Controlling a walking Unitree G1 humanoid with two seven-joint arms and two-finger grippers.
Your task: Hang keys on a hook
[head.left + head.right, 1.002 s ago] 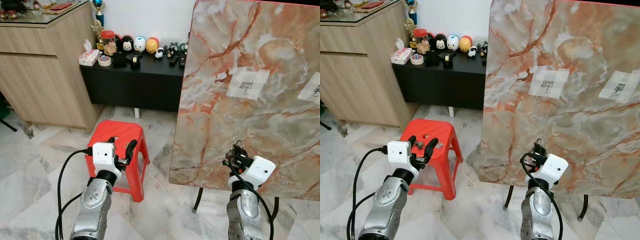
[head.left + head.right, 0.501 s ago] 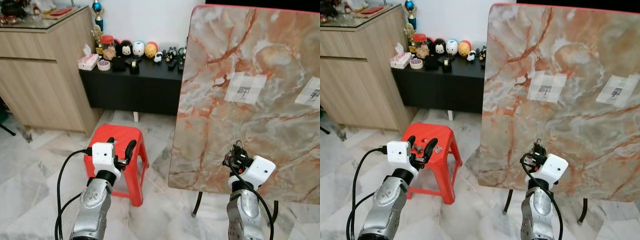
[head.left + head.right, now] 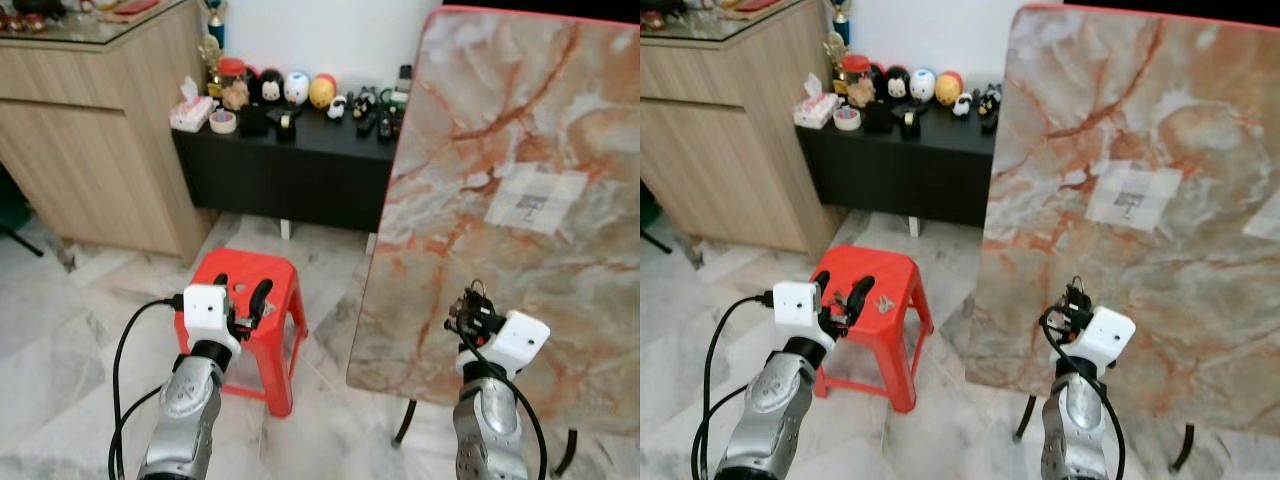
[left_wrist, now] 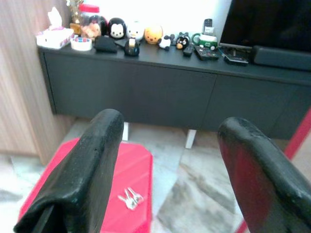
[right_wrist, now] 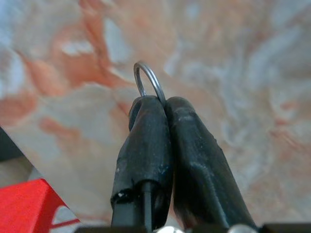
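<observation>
My right gripper [image 3: 470, 305] is shut on a metal key ring [image 5: 149, 80], whose loop sticks out past the fingertips [image 5: 146, 111]. It is held close in front of the lower part of an upright marble board [image 3: 500, 120]. Higher on the board is a taped white patch [image 3: 1132, 197] with a small hook; a second patch [image 3: 1265, 215] sits at the right edge. My left gripper [image 3: 243, 300] is open above a red plastic stool [image 3: 855, 270]. A small bunch of keys [image 4: 130, 197] lies on the stool's top.
A low black cabinet [image 3: 290, 160] with toy figures, a tissue box and remotes runs along the back wall. A wooden cabinet [image 3: 90, 140] stands at the left. The board rests on black legs [image 3: 405, 420] on the marble floor [image 3: 60, 320].
The camera has swung, so the board now sits further right and the stool more central. Both grippers keep the same pose; the right one still holds the ring.
</observation>
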